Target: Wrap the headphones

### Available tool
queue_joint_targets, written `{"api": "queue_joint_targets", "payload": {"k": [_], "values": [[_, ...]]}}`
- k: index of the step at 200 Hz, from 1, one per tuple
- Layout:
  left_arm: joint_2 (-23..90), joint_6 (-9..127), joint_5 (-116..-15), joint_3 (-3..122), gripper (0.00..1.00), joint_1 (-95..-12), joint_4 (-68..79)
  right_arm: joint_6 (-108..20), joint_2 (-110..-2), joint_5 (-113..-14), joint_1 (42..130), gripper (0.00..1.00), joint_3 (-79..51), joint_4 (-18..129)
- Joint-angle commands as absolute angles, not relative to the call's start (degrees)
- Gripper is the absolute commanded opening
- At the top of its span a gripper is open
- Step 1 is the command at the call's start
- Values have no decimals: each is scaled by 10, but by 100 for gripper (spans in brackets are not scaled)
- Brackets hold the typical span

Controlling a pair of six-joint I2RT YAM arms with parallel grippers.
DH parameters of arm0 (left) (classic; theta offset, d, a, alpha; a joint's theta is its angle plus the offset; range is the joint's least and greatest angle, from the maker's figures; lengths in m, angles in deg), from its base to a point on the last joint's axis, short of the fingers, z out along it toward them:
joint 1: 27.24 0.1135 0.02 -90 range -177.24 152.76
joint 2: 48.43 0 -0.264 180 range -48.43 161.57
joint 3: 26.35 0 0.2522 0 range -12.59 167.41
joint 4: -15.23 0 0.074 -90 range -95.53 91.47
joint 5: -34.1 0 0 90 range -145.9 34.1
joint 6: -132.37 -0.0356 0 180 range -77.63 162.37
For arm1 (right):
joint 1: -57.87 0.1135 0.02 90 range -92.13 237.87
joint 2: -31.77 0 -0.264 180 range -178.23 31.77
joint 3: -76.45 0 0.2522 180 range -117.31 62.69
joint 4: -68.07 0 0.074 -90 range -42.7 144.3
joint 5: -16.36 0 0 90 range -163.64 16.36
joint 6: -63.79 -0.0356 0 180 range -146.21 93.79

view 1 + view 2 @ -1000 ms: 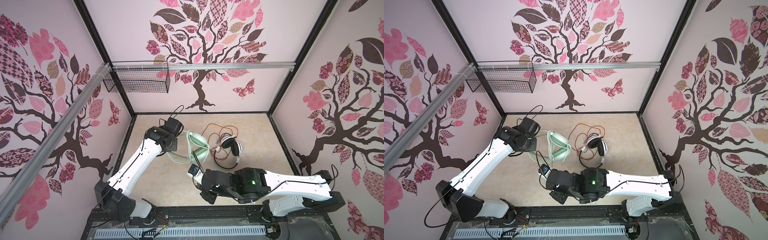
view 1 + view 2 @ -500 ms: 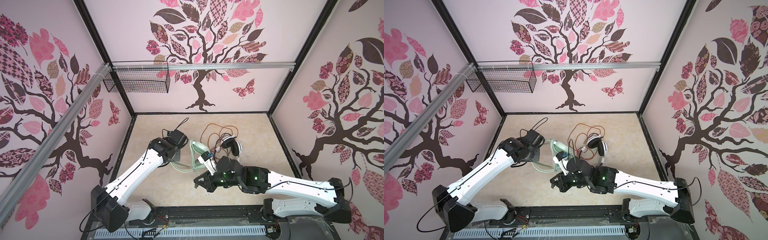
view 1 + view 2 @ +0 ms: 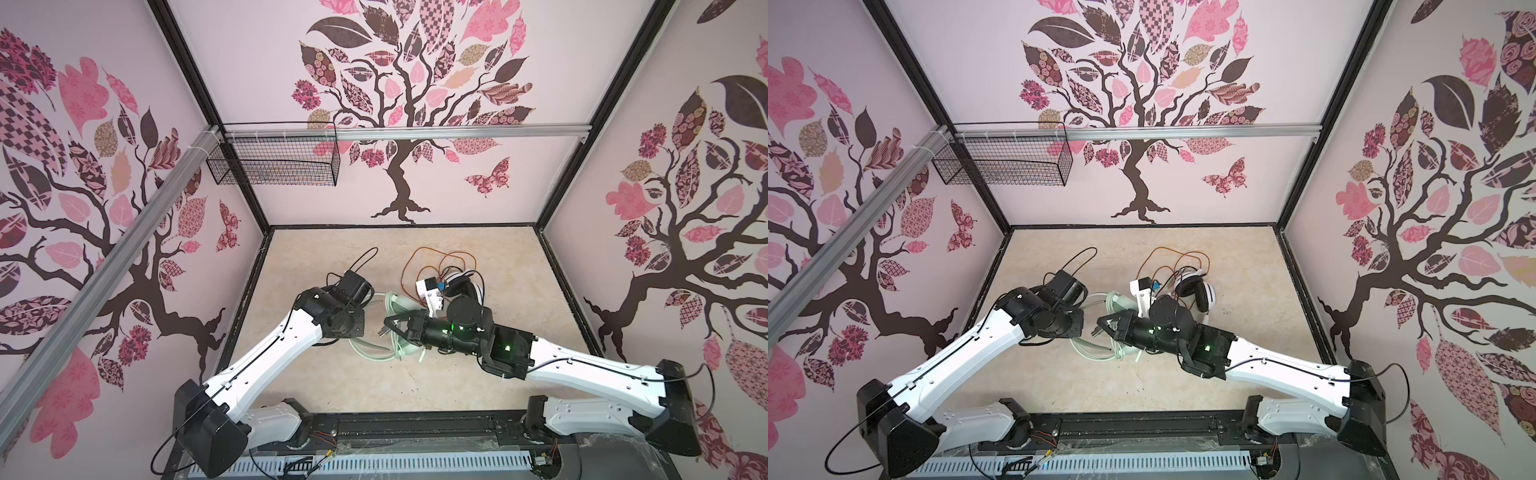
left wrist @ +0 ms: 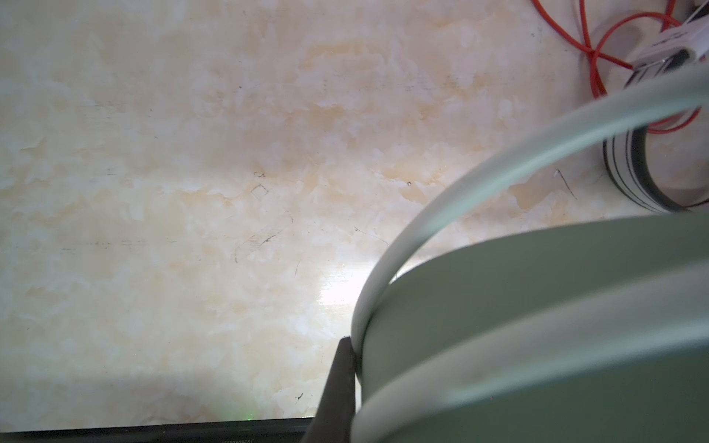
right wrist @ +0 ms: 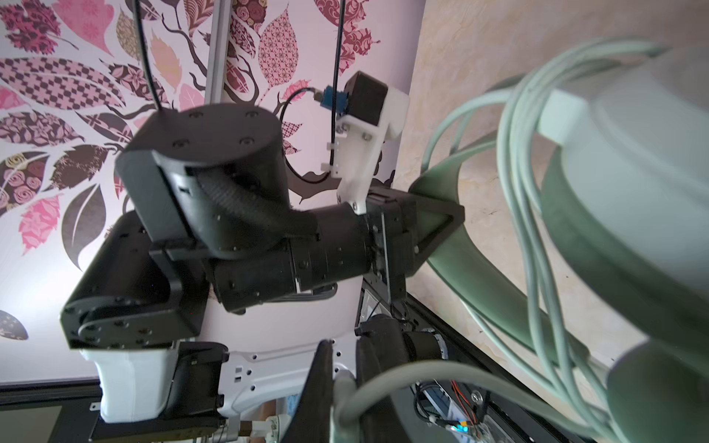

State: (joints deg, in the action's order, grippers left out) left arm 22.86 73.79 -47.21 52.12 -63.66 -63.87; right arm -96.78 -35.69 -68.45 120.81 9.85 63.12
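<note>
Between the two grippers, above the marbled table top [image 3: 332,386], hang the mint-green headphones [image 3: 400,304]. Several strands of their pale cord [image 5: 531,230] run together across the band beside one ear cup, and slack loops hang on the near side of the mint pair. The left gripper [image 5: 441,224] is closed on the mint pair's green headband [image 5: 460,268]. The right gripper [image 5: 345,385] is closed on a free run of the pale cord, which passes between its two dark fingers. Just beyond the mint pair, on the right arm's side, sit the white headphones [image 3: 469,286] with black pads, their orange-red cord [image 3: 419,259] lying in loose loops farther back; whether the two pairs touch I cannot tell. Well apart from the mint pair, up on the back wall, a wire basket [image 3: 274,164] hangs from a metal rail [image 3: 457,132], and through its mesh only wallpaper shows. Both top views hide the left gripper's hold under its wrist, whereas the right wrist view shows it plainly. The left wrist view gives only one dark finger [image 4: 340,383] pressed beside the green band, a pale loop arching over it, and beyond them a stretch of the white pair's band and red cord. The basket appears in the top views alone.
</note>
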Motion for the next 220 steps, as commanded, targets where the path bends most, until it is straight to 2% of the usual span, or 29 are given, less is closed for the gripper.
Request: {"api": "queue_joint_targets", "payload": {"k": [1, 42, 76, 97, 117, 121, 135, 150, 220], "values": [[223, 721, -511, 511, 0, -640, -615, -1035, -383, -659, 1196, 6, 92, 737], [229, 712, -537, 498, 0, -641, -618, -1115, -422, -645, 1170, 7, 117, 837], [229, 694, -563, 496, 0, -641, -623, -1214, -476, -617, 1142, 12, 154, 964], [232, 687, -564, 499, 0, -641, -638, -1244, -494, -618, 1135, 13, 160, 984], [236, 685, -563, 498, 0, -641, -652, -1247, -488, -637, 1130, 18, 163, 976], [237, 685, -565, 497, 0, -641, -652, -1248, -484, -642, 1129, 22, 165, 971], [241, 685, -572, 492, 0, -641, -652, -1238, -470, -654, 1118, 48, 169, 952], [245, 687, -578, 489, 0, -641, -649, -1222, -460, -650, 1100, 56, 168, 924], [247, 696, -596, 483, 0, -641, -640, -1218, -429, -604, 1039, 58, 217, 959]]}}
